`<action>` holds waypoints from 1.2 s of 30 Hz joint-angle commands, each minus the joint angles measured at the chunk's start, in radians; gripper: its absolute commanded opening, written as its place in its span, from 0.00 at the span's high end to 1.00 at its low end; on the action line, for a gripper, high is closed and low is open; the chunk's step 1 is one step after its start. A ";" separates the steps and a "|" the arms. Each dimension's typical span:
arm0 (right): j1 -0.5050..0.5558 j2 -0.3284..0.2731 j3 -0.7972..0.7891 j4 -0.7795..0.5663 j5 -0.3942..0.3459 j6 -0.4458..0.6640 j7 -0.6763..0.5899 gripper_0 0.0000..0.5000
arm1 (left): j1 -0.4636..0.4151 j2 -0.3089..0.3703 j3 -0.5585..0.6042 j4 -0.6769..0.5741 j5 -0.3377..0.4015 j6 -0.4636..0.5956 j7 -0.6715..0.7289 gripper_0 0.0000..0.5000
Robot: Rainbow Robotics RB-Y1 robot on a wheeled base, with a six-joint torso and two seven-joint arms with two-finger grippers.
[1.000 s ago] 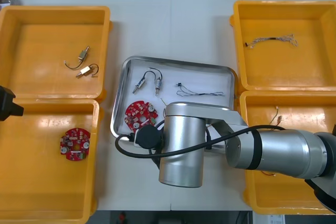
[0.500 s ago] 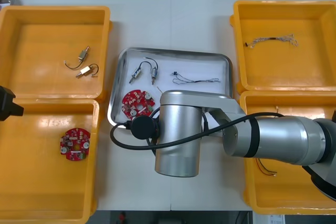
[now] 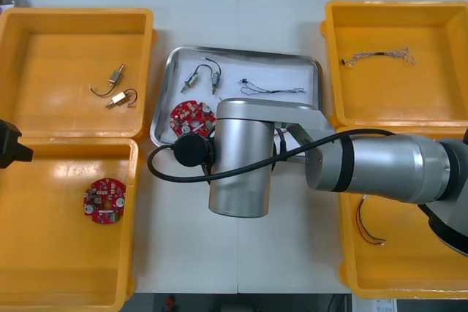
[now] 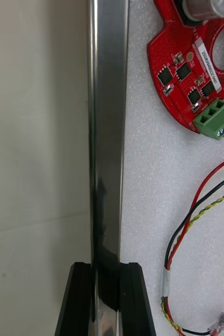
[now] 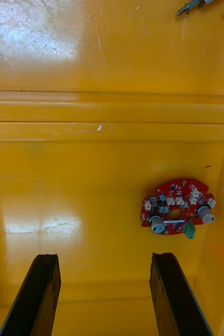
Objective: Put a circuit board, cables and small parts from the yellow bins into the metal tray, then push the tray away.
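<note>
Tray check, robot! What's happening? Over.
Right gripper shut on metal tray rim. Left gripper open over near left bin. Circuit board, cables, small metal parts aboard. Yellow bins flank tray.

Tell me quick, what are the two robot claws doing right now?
Left gripper: open, empty, above a yellow bin.
Right gripper: shut on the rim of the metal tray.

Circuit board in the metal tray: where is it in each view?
Front view: circuit board in the metal tray's near left corner.
Right wrist view: beyond the right gripper, just inside the tray rim.
Left wrist view: a different board, in a yellow bin.
Shared landmark: the tray rim.
</note>
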State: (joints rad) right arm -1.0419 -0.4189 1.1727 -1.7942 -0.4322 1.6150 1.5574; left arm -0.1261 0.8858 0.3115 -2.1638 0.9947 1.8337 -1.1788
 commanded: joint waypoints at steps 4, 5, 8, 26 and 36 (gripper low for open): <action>-0.101 0.008 -0.010 0.042 0.009 -0.034 0.055 1.00 | 0.017 0.045 0.029 -0.030 0.009 -0.010 -0.018 0.00; -0.109 0.009 -0.005 0.052 0.012 -0.040 0.056 1.00 | 0.017 0.045 0.029 -0.030 0.009 -0.010 -0.018 0.00; -0.118 0.008 -0.002 0.076 0.027 -0.055 0.058 1.00 | 0.017 0.045 0.029 -0.030 0.009 -0.010 -0.018 0.00; -0.175 0.008 -0.002 0.280 0.038 -0.276 0.115 1.00 | 0.017 0.045 0.029 -0.030 0.009 -0.010 -0.018 0.00; -0.195 0.009 -0.004 0.377 0.050 -0.388 0.167 1.00 | 0.017 0.045 0.029 -0.030 0.009 -0.010 -0.018 0.00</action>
State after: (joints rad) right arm -1.1730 -0.4188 1.1728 -1.4312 -0.3937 1.2559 1.6662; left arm -0.1261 0.8858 0.3115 -2.1641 0.9947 1.8337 -1.1788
